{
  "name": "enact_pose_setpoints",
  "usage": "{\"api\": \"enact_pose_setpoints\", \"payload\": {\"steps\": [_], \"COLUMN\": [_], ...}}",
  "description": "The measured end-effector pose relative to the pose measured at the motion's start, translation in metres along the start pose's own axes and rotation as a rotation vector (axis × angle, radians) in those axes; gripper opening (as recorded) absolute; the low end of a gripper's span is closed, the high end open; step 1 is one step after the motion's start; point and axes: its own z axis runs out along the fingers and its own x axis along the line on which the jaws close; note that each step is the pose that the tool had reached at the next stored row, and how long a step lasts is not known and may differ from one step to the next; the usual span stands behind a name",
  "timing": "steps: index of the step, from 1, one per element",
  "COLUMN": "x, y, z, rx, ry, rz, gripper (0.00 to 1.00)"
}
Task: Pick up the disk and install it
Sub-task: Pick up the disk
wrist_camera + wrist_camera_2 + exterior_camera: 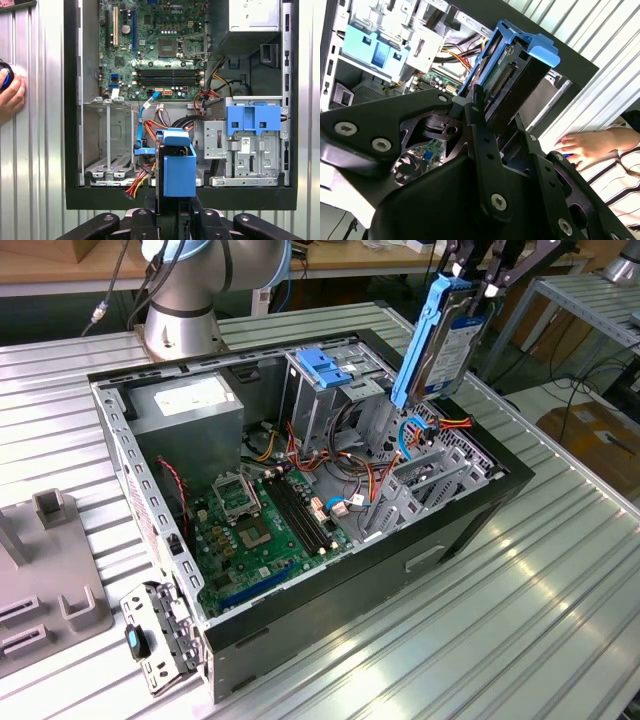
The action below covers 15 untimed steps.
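noted gripper (476, 278) closed down to the thickness of the disk (440, 340), clamping its upper end; held on edge, tilted, above the open computer case (450, 530).

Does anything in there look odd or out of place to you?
Nothing looks broken. The disk hangs on edge in the gripper above the open computer case, not in a bay, and a person's hand rests on the table beside the case.

The claw (478, 282) holds the disk (438, 340) above the open case (440, 540).
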Motion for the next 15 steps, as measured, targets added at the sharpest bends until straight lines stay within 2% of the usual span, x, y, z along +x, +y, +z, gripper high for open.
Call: {"api": "enact_pose_setpoints", "payload": {"steps": [3,6,15], "x": [0.0064,0.0098,0.0102], "y": [0.0,0.0,0.0], "z": [0.0002,0.0003,0.0003], "rx": [0.0,0.0,0.0], "ry": [0.0,0.0,0.0], "rz": [0.0,0.0,0.0], "gripper": [0.35,0.35,0.35]}}
